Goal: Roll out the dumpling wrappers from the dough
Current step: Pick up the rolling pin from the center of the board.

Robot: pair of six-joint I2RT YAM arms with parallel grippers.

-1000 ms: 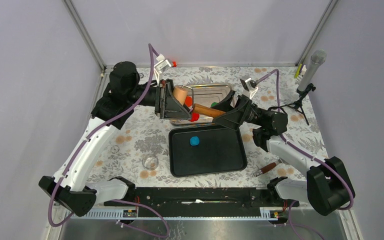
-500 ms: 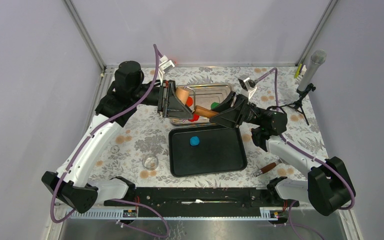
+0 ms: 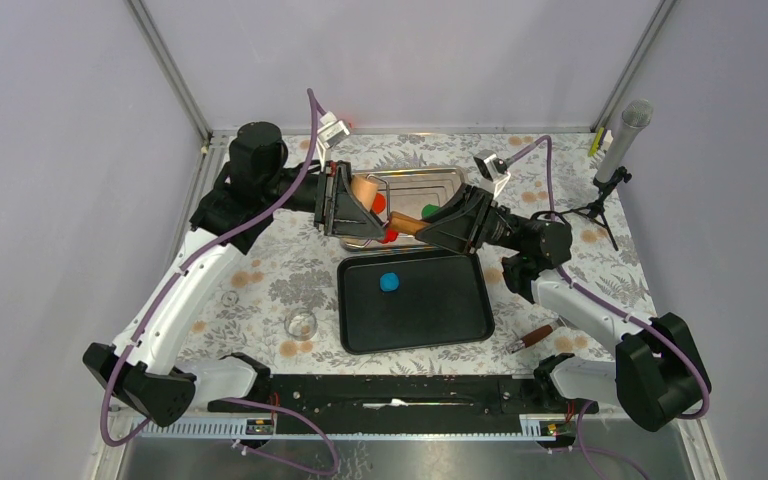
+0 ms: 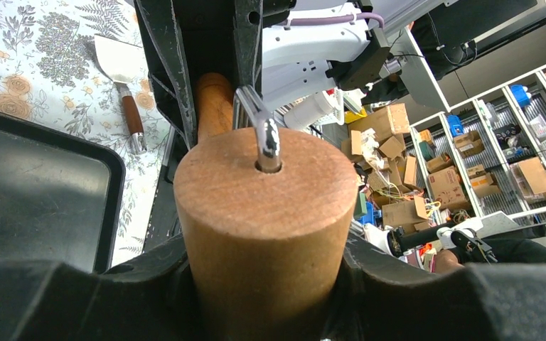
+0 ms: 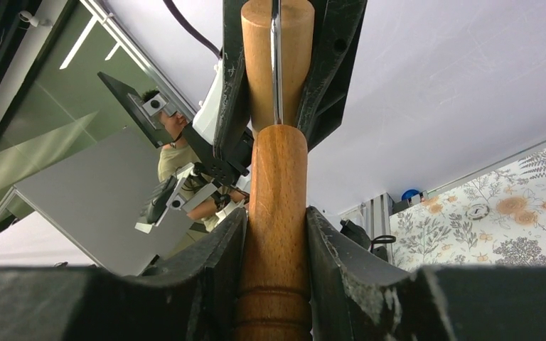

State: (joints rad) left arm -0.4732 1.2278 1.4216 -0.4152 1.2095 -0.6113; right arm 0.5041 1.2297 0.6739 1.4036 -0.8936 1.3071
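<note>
Left jaws clamp the wooden roller (image 3: 408, 222), right jaws grasp its handle, just beyond the black tray (image 3: 460, 322).

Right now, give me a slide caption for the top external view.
Left gripper and right gripper clamp a rolling pin over the metal tray; blue dough sits on the black tray.

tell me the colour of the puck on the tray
Bright blue puck, clearest in the top external view.

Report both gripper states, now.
Left gripper: closed on the rolling pin, at its barrel.
Right gripper: closed on that pin's handle.
</note>
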